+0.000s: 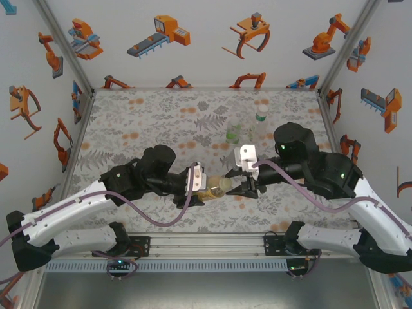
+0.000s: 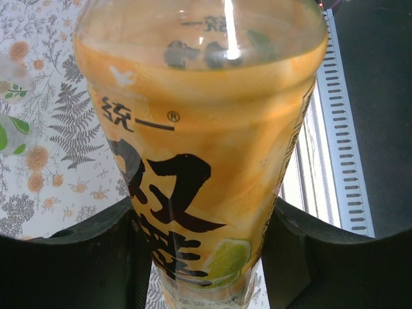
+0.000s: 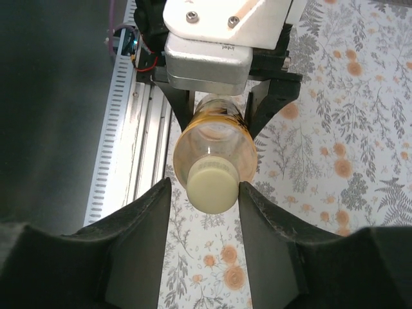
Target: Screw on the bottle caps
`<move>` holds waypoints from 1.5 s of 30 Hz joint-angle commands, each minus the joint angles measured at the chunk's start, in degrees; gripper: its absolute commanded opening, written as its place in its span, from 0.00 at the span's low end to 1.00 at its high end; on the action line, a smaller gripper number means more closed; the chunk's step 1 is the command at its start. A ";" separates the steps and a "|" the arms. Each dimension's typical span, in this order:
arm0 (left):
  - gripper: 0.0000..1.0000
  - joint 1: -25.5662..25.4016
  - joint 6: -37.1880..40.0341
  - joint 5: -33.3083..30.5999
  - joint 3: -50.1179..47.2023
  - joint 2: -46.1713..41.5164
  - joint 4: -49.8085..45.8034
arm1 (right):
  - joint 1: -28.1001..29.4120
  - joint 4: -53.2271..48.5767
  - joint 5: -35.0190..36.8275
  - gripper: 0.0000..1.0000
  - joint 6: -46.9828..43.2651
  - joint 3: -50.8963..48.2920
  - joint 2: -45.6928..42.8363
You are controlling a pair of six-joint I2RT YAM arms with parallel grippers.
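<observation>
Mid cap-screwing, near centre well above table (image 1: pixel 141 116): L jaws clamped on amber bottle (image 2: pixel 199 161) lying sideways, R jaws flanking pale cap (image 3: pixel 211 187), grip unclear; next needs firm pinch + twist.

Glossy plastic amber bottle (image 2: pixel 206 161), smooth matt pale plastic cap (image 3: pixel 211 187)

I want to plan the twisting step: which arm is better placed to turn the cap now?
Right. The right claw straddles the pale cap on the amber bottle, whose body the left claw grips horizontally.
</observation>
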 commanded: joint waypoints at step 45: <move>0.00 -0.13 -1.34 -11.39 0.43 3.86 3.64 | 0.13 2.73 39.00 0.00 99.11 -9.18 -1.42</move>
